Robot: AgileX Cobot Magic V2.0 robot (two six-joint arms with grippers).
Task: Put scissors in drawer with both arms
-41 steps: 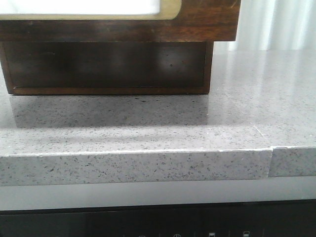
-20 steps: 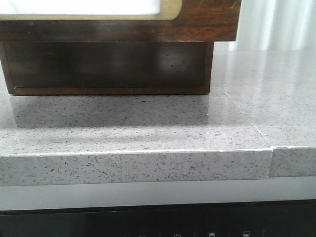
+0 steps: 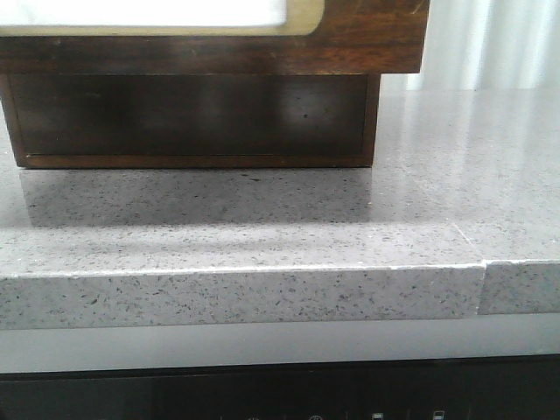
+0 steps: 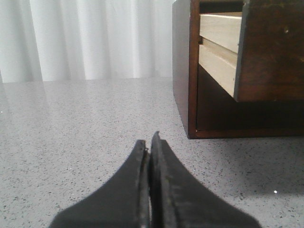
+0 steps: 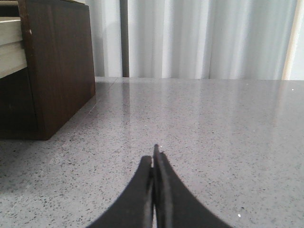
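The dark brown wooden drawer (image 3: 367,39) is pulled out over the speckled grey counter at the top of the front view, above the open dark box (image 3: 188,114). It also shows in the left wrist view (image 4: 270,52), with its pale wood side, and at the edge of the right wrist view (image 5: 9,45). My left gripper (image 4: 148,142) is shut and empty, low over the counter beside the box. My right gripper (image 5: 153,154) is shut and empty over the counter on the box's other side. The scissors are out of view. Neither arm shows in the front view.
The grey speckled counter (image 3: 262,219) has a front edge with a seam (image 3: 481,284) at the right. White curtains (image 5: 204,38) hang behind the counter. A dark panel (image 3: 280,394) lies below the counter's front edge.
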